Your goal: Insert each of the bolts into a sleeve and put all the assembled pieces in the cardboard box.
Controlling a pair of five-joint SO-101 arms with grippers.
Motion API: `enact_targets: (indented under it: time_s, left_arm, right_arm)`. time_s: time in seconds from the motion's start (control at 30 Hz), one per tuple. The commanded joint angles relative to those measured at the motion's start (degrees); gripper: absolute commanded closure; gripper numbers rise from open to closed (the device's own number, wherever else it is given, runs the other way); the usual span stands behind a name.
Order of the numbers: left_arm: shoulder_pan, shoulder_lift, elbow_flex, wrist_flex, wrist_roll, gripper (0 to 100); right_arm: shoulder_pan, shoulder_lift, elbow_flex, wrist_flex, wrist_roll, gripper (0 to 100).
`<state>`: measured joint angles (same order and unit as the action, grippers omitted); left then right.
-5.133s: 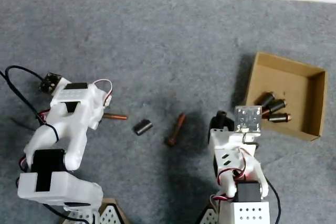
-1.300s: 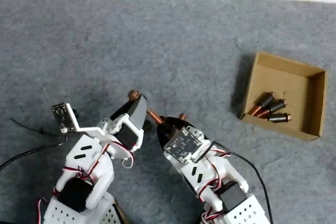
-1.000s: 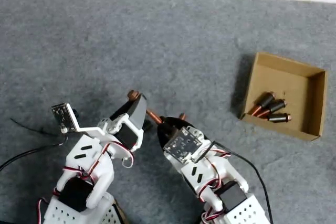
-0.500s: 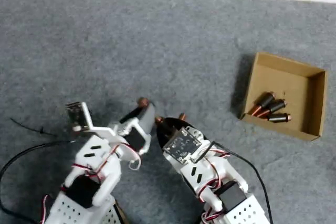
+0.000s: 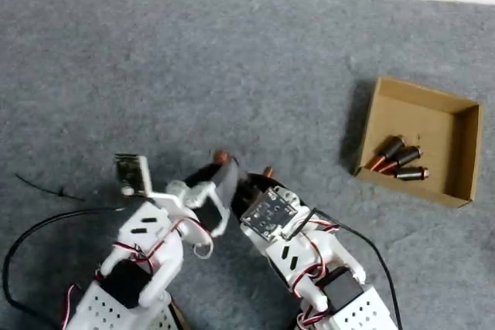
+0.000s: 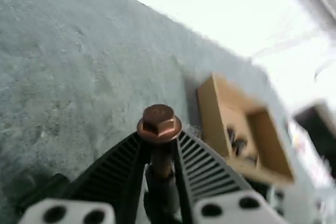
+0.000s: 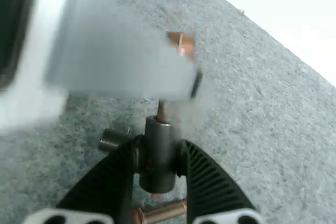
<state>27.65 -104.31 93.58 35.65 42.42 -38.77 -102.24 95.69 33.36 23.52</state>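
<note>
The left tool (image 6: 159, 142) is clamped on the shank of a copper bolt (image 6: 159, 121), just under its hex head. The right tool (image 7: 159, 150) is closed round a black sleeve (image 7: 159, 156), whose open mouth points out beyond the fingertips.

Everything turns on the line between those two parts. In the right wrist view the bolt's shank is already inside the sleeve. The head stands farther out and a little to one side of the sleeve's line, so the bolt's long axis looks slightly tilted off the bore. I judge it wants squaring up before it is pushed home.

In the high view the tools meet at lower centre, and the arms cover the joint itself. The right wrist view also catches a spare sleeve (image 7: 111, 140) and a spare bolt (image 7: 157, 214) lying on the grey worktop (image 5: 232, 52). The high view shows the cardboard box (image 5: 421, 92) at the right, well apart, with three assembled pieces (image 5: 402, 156) inside.
</note>
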Motion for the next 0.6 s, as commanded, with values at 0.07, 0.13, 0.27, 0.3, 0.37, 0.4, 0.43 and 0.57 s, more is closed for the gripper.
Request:
enact_targets:
  time_s: [0.07,0.13,0.27,0.3,0.37,0.4,0.43,0.57]
  left_arm:
    - [3.12,0.31,-0.13,4.31,-3.78,98]
    - [3.03,0.31,-0.04,4.48,-3.78,93]
    - [3.38,0.4,-0.04,7.56,-3.52,71]
    - [3.21,0.4,-0.04,7.82,-3.52,65]
    - [2.68,0.4,-0.04,7.74,-3.16,56]
    - [1.45,0.31,-0.13,7.74,-1.58,53]
    - [-0.92,0.31,-0.66,7.65,1.14,51]
    - [-16.13,0.13,-3.21,2.99,11.08,50]
  right_arm:
    - [0.84,-0.57,8.31,-0.92,0.35,99.5]
    - [0.84,-0.57,8.31,-0.92,0.35,99.5]
    - [0.92,-0.57,8.31,-0.92,0.35,99.5]
    - [1.01,-0.48,8.31,-0.92,0.35,99.5]
    - [2.24,-0.75,8.31,-0.92,0.35,99.5]
    - [3.21,-0.84,8.31,-1.1,0.35,99.5]
    - [4.26,-0.92,8.31,-1.19,0.35,99.5]
    - [6.99,-0.92,8.31,-2.42,0.35,99.5]
